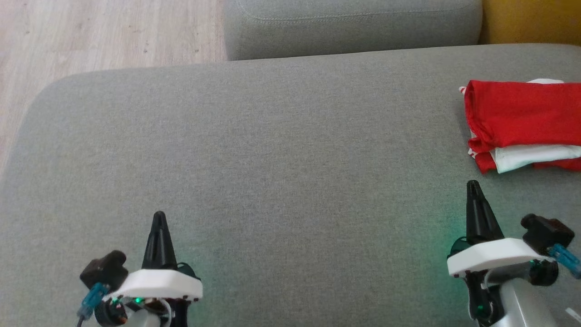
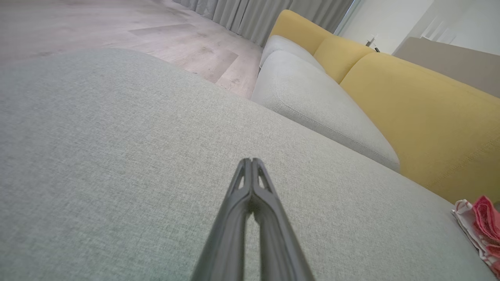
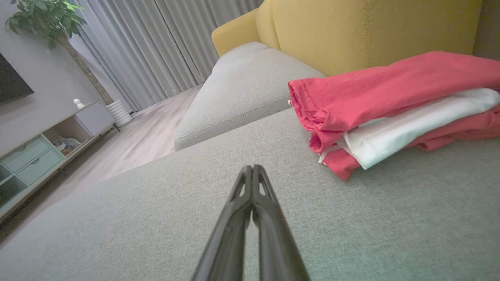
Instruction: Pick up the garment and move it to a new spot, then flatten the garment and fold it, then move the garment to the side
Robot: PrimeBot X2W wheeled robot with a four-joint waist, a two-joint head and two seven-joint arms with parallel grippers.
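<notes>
The garment (image 1: 522,120) is red and white and lies folded in a flat stack at the far right of the grey sofa seat (image 1: 272,159). In the right wrist view the garment (image 3: 390,113) sits ahead and to the right of the fingertips. Its edge (image 2: 480,226) also peeks in at the lower right of the left wrist view. My right gripper (image 1: 473,184) is shut and empty, just in front of the garment's near edge and apart from it. My left gripper (image 1: 159,214) is shut and empty over the bare cushion at the lower left.
A second grey cushion (image 1: 349,25) lies beyond the seat. The yellow backrest (image 3: 363,31) rises behind the garment. Wooden floor (image 1: 91,36) runs past the seat's left edge, with curtains (image 3: 156,47), a potted plant (image 3: 47,19) and a low cabinet (image 3: 43,148) further off.
</notes>
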